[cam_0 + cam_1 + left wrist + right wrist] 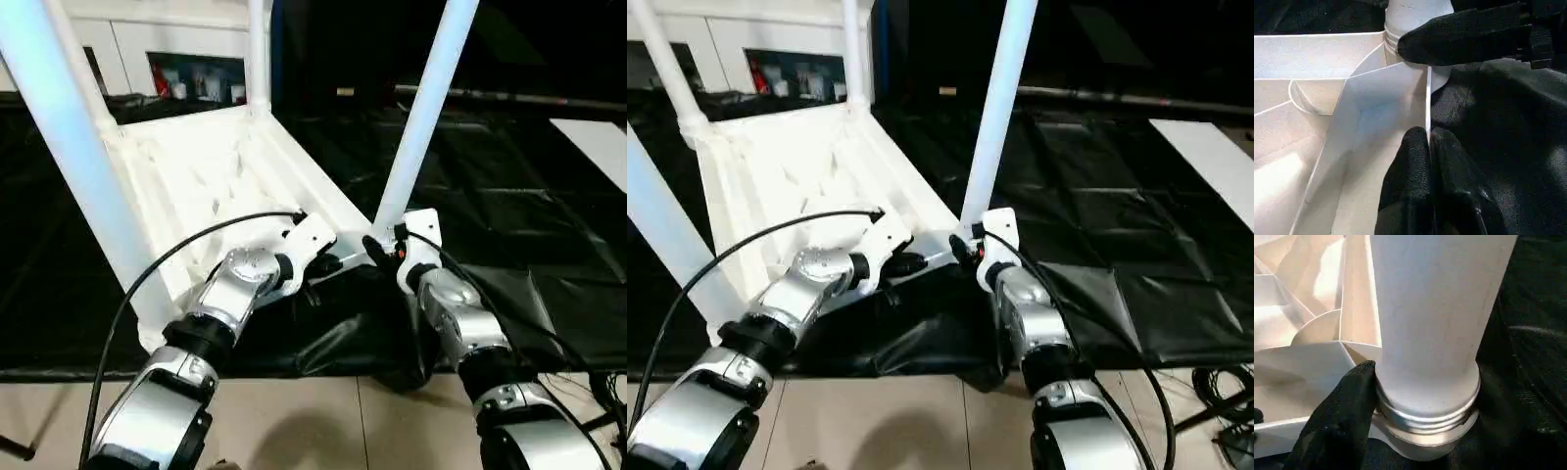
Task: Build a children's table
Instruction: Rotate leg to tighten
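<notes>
On the black sheet ahead of the robot, the children's table lies upside down, ribbed underside up, with four legs rising from its corner sockets. In the left eye view, the near-right leg stands just above the right gripper, and the near-left leg crosses the picture's left side. The left gripper rests at the near edge of the top, close beside the right gripper. A black cable arcs over the left forearm.

In the right eye view, the same layout appears: the table top sits on the dark sheet, the left gripper meets its near rim, and the right gripper sits at the base of the near-right leg. A pale tiled floor runs along the near side.

In the left wrist view, the left gripper's fingers are pressed together, pinching the thin upright rim of the table top. A finger of the right gripper lies against the base of the leg beyond.

In the right wrist view, the right gripper's jaws stand spread around the leg's flared end; one black finger touches the ringed collar where the leg enters the corner socket.
</notes>
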